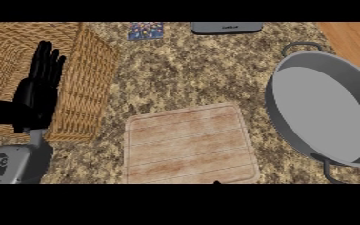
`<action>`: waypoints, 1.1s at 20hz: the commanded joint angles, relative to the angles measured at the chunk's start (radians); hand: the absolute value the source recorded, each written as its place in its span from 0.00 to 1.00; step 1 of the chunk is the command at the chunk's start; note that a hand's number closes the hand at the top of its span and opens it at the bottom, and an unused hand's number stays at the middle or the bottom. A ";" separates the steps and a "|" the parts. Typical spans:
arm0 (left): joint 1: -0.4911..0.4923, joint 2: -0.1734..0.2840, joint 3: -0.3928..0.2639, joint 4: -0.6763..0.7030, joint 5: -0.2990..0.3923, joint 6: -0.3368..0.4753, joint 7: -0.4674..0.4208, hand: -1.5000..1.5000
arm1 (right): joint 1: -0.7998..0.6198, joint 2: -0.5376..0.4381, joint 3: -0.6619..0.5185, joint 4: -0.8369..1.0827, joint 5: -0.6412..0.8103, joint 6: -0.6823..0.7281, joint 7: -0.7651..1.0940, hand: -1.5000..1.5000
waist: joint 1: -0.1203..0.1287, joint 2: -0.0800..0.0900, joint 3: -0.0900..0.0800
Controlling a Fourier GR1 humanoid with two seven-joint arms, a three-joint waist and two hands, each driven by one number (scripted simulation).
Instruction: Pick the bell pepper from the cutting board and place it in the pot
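left hand (38, 88) fingers straight, up, over wicker basket (88, 76) | cutting board (188, 145) bare | pot (313, 109) right | right hand unseen | grey device (226, 27) at far edge

Looking straight down at a speckled brown granite counter (190, 71). A wooden cutting board (188, 145) sits near the bottom middle, slightly tilted, and its top is bare: no bell pepper showing anywhere in this view. Off to the right there's a big grey pot (320, 109) with a handle at its top and another at its bottom, partly cut off by the edge. A wicker basket (77, 76) fills the upper left. The left hand (38, 93) is up in front of the basket, fingers straight and pointing up, resting. Along the top edge are a small colourful packet (145, 30) and a grey flat thing (226, 27).
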 commanded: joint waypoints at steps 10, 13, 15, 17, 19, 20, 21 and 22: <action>-0.022 0.027 -0.015 -0.011 0.023 -0.018 0.028 0.50 | 0.049 0.001 -0.146 -0.350 -0.037 -0.156 0.156 1.00 | 0.032 0.013 0.001; -0.036 0.012 -0.035 0.006 0.003 -0.003 -0.003 0.50 | 0.047 -0.059 -0.198 -0.332 -0.062 -0.164 0.172 1.00 | 0.027 0.020 0.001; -0.046 -0.009 -0.061 -0.001 -0.006 0.021 0.017 0.50 | 0.035 -0.108 -0.298 -0.422 -0.178 -0.084 0.170 1.00 | 0.040 0.022 0.003; -0.031 0.004 -0.046 -0.012 0.021 0.003 0.021 0.50 | 0.042 -0.189 -0.428 -0.498 -0.281 -0.022 0.162 1.00 | 0.050 0.020 0.003; -0.061 -0.018 -0.060 0.033 0.008 0.013 -0.005 0.50 | 0.013 -0.239 -0.551 -0.530 -0.411 0.030 0.154 1.00 | 0.043 0.027 0.004; -0.072 -0.003 -0.059 -0.007 0.014 0.025 0.047 0.50 | -0.002 -0.252 -0.610 -0.538 -0.496 0.038 0.151 1.00 | 0.054 0.022 0.005; -0.063 0.009 -0.053 -0.005 0.021 0.003 0.025 0.50 | -0.037 -0.256 -0.689 -0.456 -0.564 0.014 0.142 1.00 | 0.064 0.025 0.007; -0.054 -0.006 -0.059 0.012 0.017 -0.001 -0.016 0.50 | -0.070 -0.270 -0.745 -0.418 -0.604 0.013 0.136 1.00 | 0.066 0.030 0.007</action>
